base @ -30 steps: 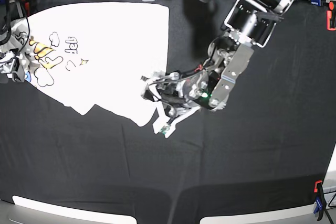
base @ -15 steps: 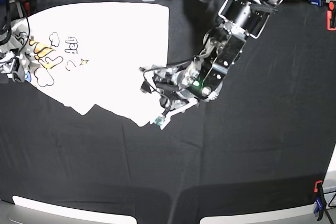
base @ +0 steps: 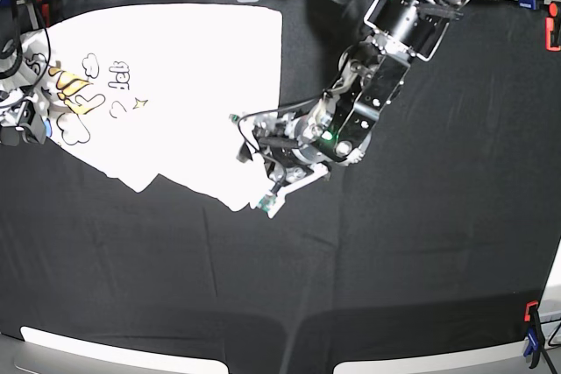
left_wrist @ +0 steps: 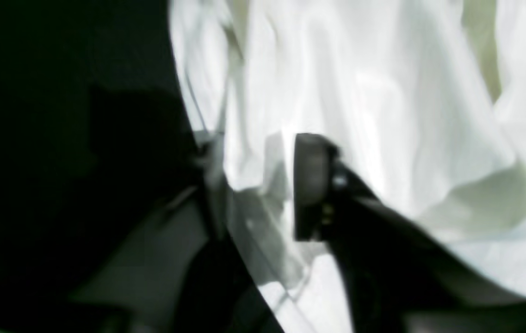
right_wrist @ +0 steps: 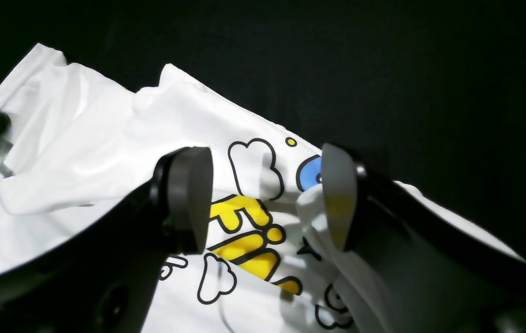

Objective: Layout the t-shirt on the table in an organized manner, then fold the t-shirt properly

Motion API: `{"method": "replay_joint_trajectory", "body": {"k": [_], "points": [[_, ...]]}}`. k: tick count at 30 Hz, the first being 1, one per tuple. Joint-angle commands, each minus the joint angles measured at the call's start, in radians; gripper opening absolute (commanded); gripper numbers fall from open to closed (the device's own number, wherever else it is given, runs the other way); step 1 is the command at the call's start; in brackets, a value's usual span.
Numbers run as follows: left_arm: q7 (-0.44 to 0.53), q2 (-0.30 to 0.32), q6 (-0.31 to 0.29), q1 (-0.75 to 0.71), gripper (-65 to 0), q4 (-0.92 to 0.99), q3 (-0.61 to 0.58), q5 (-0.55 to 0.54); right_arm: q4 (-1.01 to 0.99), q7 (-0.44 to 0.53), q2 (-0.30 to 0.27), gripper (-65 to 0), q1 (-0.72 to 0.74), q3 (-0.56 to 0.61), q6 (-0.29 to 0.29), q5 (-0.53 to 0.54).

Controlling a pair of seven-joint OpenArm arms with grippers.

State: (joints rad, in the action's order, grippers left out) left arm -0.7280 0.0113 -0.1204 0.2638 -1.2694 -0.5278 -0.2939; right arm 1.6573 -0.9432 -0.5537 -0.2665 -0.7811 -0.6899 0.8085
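- The left gripper [base: 263, 168] sits at the shirt's [base: 184, 85] lower right edge, low over the table [base: 421, 260]; its wrist view shows one dark finger [left_wrist: 311, 185] pressed onto white cloth with a fold between the jaws, but blur hides whether the pinch is complete, so its grip cannot be told.
- That spot looks chosen to seize a hem corner, a handle for pulling the cloth flat.
- The right gripper [right_wrist: 263, 199] hangs over the printed end, jaws apart and clamped on nothing, a raised ridge of cloth below the right finger [right_wrist: 337, 203].
- It seems posted there to catch or pin the far end.
- The shirt lies on the table's far left part, mostly spread yet skewed, its lower edge jagged and its printed end bunched; layout looks unfinished, folding not begun.
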Motion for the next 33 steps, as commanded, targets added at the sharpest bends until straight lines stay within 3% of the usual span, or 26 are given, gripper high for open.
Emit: {"method": "replay_joint_trajectory", "body": {"k": [1,6,11,19,23,28,30,33], "points": [[0.023,-0.011,-0.007,0.023,-51.6,-0.017,0.003,-0.010,0.015,0.019,-0.025,-29.0,0.006,-0.010,-0.008,0.014],[0.023,-0.011,-0.007,0.019,-64.9,-0.017,0.003,-0.009,0.015,0.013,-0.024,-29.1,0.006,-0.010,-0.008,0.015],[0.023,-0.011,-0.007,0.020,-65.0,-0.017,0.003,-0.009,0.017,-0.135,-0.003,-29.1,0.006,-0.009,-0.008,0.124],[0.023,-0.011,-0.007,0.019,-65.0,-0.017,0.003,-0.009,0.185,-0.167,0.065,-29.3,0.006,0.003,-0.008,0.171],[0.022,-0.011,-0.007,0.019,-65.0,-0.017,0.003,-0.009,0.299,-0.204,0.075,-29.5,0.006,0.085,-0.008,0.170],[0.021,-0.011,-0.008,0.019,-65.0,-0.017,0.003,-0.009,0.333,-0.193,0.075,-29.5,0.006,0.321,-0.008,0.047],[0.022,-0.011,-0.007,0.019,-65.0,-0.017,0.003,-0.009,0.333,-0.164,0.074,-29.5,0.006,0.437,-0.008,-0.064],[0.022,-0.011,-0.007,0.019,-65.0,-0.017,0.003,-0.009,0.333,-0.037,0.074,-29.5,0.006,0.608,-0.008,-0.281]]}}
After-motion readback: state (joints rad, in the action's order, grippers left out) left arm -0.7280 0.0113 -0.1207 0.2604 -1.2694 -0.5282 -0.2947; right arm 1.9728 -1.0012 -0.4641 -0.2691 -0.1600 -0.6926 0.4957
